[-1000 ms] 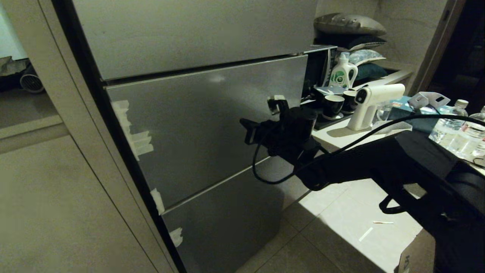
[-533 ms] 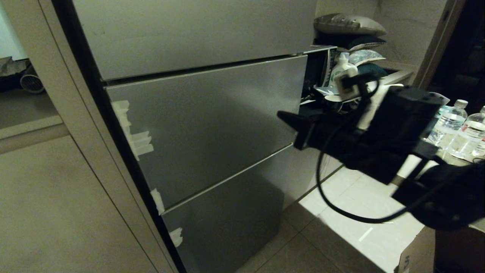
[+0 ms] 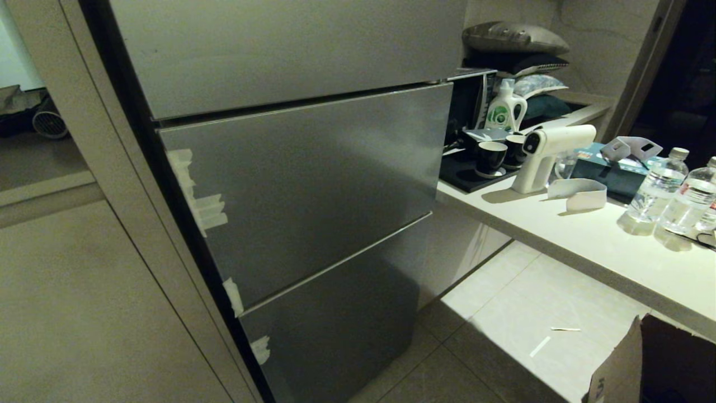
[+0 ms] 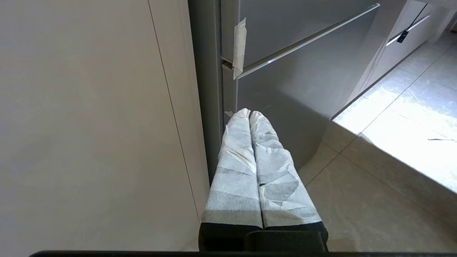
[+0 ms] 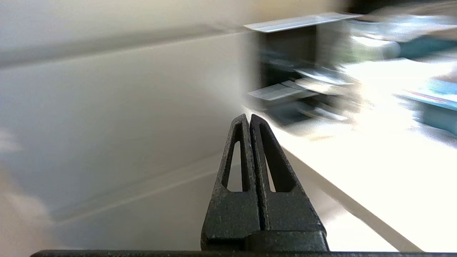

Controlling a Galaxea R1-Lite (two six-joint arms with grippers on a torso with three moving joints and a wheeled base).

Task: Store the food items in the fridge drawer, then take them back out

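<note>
Drawer hidden behind closed steel door panels (image 3: 313, 184); probably light, stiff plastic, best gripped at its front lip; both grippers pinched closed, empty.

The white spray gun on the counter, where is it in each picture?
Head view: the white spray gun stands on the counter, right of the grey fridge doors, beside two dark cups.
Left wrist view: not in it; only fridge doors and floor.
Right wrist view: the counter shows, too blurred to pick it out.
Shared landmark: the grey fridge doors.
</note>
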